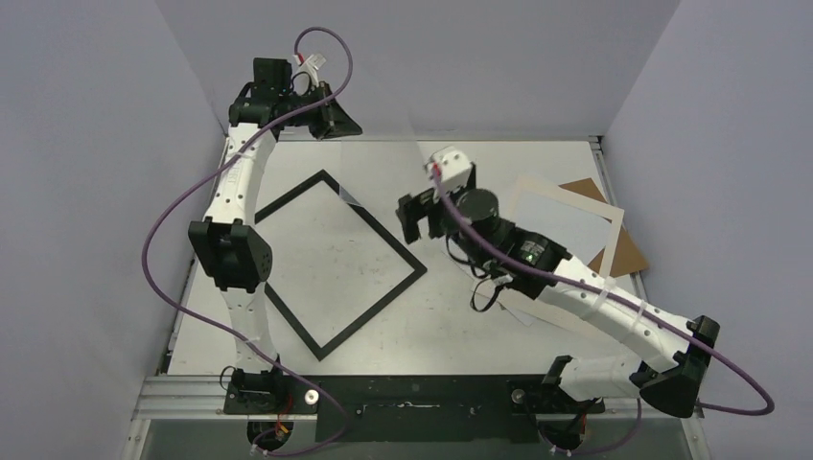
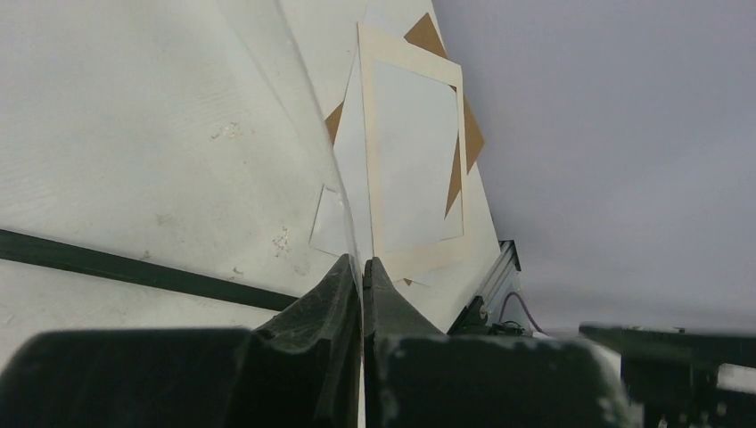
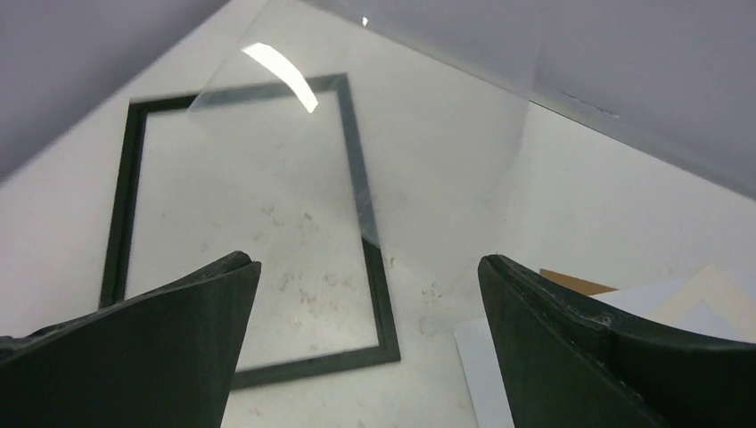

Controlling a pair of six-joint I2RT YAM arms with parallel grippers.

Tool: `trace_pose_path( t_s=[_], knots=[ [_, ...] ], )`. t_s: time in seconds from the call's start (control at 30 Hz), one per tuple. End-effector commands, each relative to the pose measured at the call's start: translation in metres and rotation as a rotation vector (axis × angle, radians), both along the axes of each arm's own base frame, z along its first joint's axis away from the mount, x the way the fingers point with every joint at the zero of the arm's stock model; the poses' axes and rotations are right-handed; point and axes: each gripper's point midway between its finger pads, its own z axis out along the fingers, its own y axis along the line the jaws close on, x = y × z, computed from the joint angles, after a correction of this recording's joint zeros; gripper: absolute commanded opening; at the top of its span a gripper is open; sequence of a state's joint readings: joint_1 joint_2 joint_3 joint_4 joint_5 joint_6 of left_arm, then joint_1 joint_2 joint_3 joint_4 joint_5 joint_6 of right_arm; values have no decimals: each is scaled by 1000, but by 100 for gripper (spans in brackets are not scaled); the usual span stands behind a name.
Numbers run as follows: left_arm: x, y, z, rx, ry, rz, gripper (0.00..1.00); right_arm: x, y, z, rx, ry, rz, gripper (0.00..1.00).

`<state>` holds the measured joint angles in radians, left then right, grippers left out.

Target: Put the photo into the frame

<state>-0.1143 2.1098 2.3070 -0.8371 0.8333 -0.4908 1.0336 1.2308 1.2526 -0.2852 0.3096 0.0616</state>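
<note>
Clear sheet [image 3: 419, 125], pinched in left gripper [image 2: 363, 263], hangs tilted over frame [image 1: 374, 313] far corner; blocks descent there. Near half of frame unobstructed. Right gripper [image 3: 365, 260], jaws spread wide, hovers beside frame's right corner. Right arm [image 1: 594, 297] overhangs mat [image 1: 572, 199]. Bare surface [image 1: 451, 326] between.

Soft, even light from overhead; pale walls [image 1: 86, 144] and white table [image 1: 451, 321] bright and flat, with barely a shadow. In the right wrist view, one white streak of glare on the clear sheet [image 3: 278, 67]; far bars of the frame [image 3: 312, 361] washed grey behind it. Close to the lenses, left gripper's fingers [image 2: 308, 339] dark and blurred, sharper farther off; right gripper's fingers [image 3: 571, 357] dark and fairly sharp, table behind them blurred.
</note>
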Motion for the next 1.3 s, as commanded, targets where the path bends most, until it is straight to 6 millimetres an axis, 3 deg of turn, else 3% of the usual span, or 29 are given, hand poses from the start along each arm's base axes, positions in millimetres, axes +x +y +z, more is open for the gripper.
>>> trace_pose_path(
  t_s=[0.0,0.17,0.37,0.53,0.7,0.87,1.07,1.27],
  knots=[
    [-36,8,97,9,-318,-46,0,47,-21,67,532,148,-124,100],
    [-55,11,130,-3,-418,-62,0,107,-48,69,794,318,-228,100],
    [-90,11,164,-21,-528,-99,0,156,-75,64,970,360,-238,100],
    [-124,8,202,-85,-630,-132,0,177,-100,95,1112,283,-35,100],
    [-154,4,235,-172,-697,-174,0,157,-90,149,1197,231,329,100],
    [-165,5,249,-198,-716,-164,0,138,-85,174,1214,215,475,100],
    [-159,14,264,-229,-714,-100,0,91,-88,204,1218,125,643,100],
    [-142,31,271,-272,-671,-14,0,61,-95,217,1273,126,773,85]
  ],
)
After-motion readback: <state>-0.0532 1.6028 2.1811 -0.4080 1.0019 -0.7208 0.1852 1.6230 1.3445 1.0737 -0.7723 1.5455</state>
